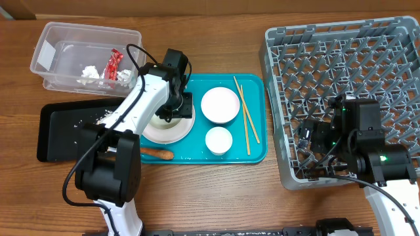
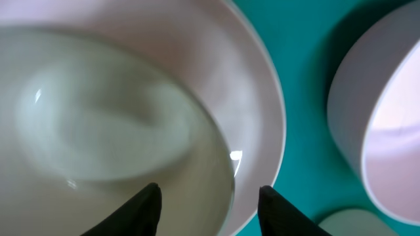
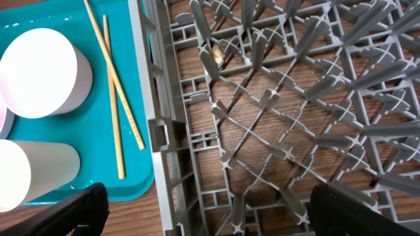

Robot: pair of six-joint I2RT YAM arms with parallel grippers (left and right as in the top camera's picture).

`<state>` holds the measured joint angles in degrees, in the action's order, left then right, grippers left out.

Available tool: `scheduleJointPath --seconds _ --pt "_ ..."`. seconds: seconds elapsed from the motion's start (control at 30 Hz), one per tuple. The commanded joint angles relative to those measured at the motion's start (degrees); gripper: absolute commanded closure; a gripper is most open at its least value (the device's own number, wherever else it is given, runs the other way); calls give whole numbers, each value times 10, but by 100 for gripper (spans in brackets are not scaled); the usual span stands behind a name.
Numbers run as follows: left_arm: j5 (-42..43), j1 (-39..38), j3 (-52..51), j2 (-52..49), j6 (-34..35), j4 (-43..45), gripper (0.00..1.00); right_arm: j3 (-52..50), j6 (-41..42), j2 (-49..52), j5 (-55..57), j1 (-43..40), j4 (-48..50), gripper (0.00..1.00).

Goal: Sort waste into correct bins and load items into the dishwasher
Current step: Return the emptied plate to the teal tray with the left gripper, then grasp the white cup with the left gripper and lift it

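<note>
carrot (image 1: 157,153): front-left corner of teal tray (image 1: 193,149)
left gripper (image 2: 210,210): jaws apart, either side of plate (image 2: 131,111) rim, on the tray
right gripper (image 3: 210,216): jaws wide apart, above rack (image 3: 275,111)
bowls (image 1: 220,105), chopsticks (image 1: 244,121): on tray, right of plate
clear tub (image 1: 49,39): far left, holding red wrapper (image 1: 117,65) and paper ball (image 1: 90,73)

Plate (image 2: 131,118) under left gripper (image 2: 209,203) blurred, cut off on three sides. Bowl (image 2: 387,131) right of its fingers (image 2: 141,210) cropped. Overhead: left arm (image 1: 141,98) hides much of plate, gripper tips too. Right gripper (image 3: 210,216): only finger stubs in frame corners; rack (image 3: 275,118) ahead cropped.
</note>
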<state>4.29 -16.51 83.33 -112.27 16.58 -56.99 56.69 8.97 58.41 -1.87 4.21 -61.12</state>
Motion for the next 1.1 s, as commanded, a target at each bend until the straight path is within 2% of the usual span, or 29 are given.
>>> scheduleJointPath --seconds 0.0,0.1,0.27,0.5,0.73,0.87,0.93,0.97,1.0,1.07 --pt "18 0 40 -1 2 -34 48 18 0 -5 5 2 1 0" --pt "36 0 78 16 -1 -75 48 18 0 -5 5 2 1 0" --pt "114 -17 97 49 -35 -91 48 18 0 -5 5 2 1 0" --pt "114 -67 86 53 -55 -134 45 18 0 -5 5 2 1 0" --pt "73 -115 34 47 -52 -121 41 18 0 -5 5 2 1 0" --pt "52 -120 -6 46 -26 -100 43 18 0 -5 5 2 1 0" --pt "52 -120 -21 46 -22 -84 48 18 0 -5 5 2 1 0" --pt "52 -120 -25 46 -22 -77 59 18 0 -5 5 2 1 0" --pt "56 -120 -26 46 -22 -72 77 18 0 -5 5 2 1 0" --pt "62 -120 -23 46 -22 -71 94 18 0 -5 5 2 1 0"
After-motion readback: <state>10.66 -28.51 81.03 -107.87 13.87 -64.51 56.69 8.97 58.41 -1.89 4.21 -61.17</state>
